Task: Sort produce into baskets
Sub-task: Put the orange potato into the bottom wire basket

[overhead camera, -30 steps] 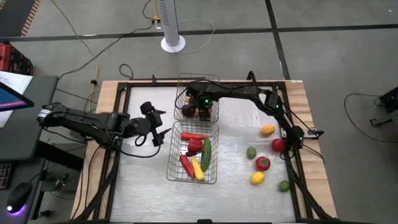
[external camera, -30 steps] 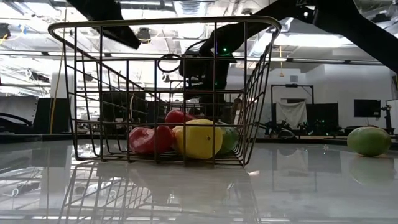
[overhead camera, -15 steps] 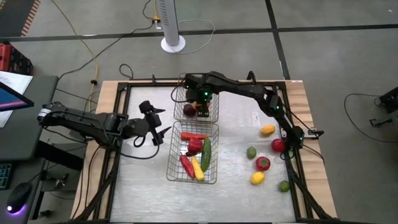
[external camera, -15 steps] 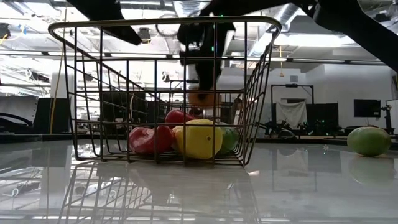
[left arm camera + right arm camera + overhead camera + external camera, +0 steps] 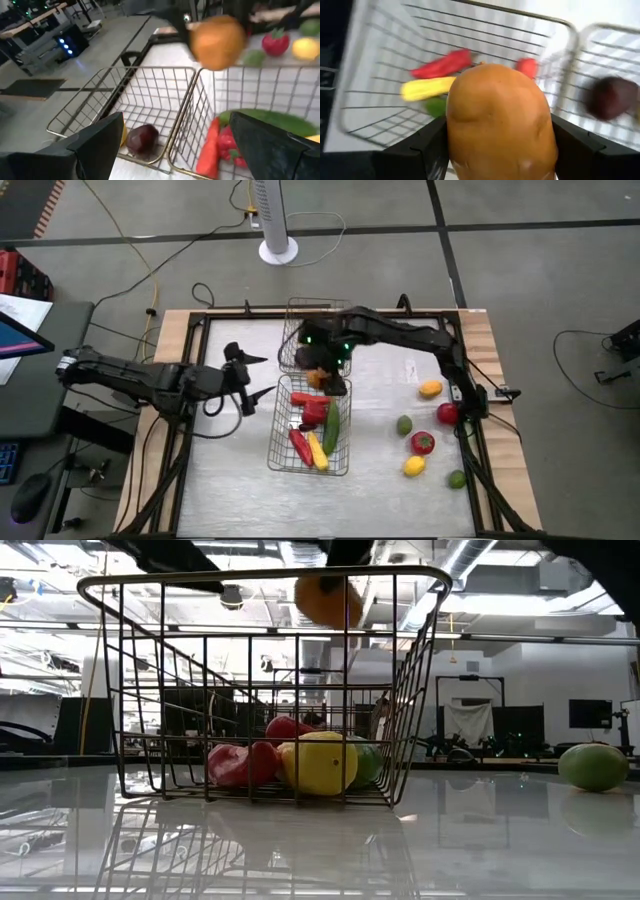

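Swung from far basket (image 5: pixel 300 340) toward near basket (image 5: pixel 310 430), orange (image 5: pixel 318 377) in right claw (image 5: pixel 322 373).
Sorting partly done: plum (image 5: pixel 142 138) binned far, peppers, cucumber (image 5: pixel 331 426) binned near; six pieces loose on worktop (image 5: pixel 230 470) at 3 o'clock. Left claw (image 5: pixel 248 373) wide, empty, at 9 o'clock.
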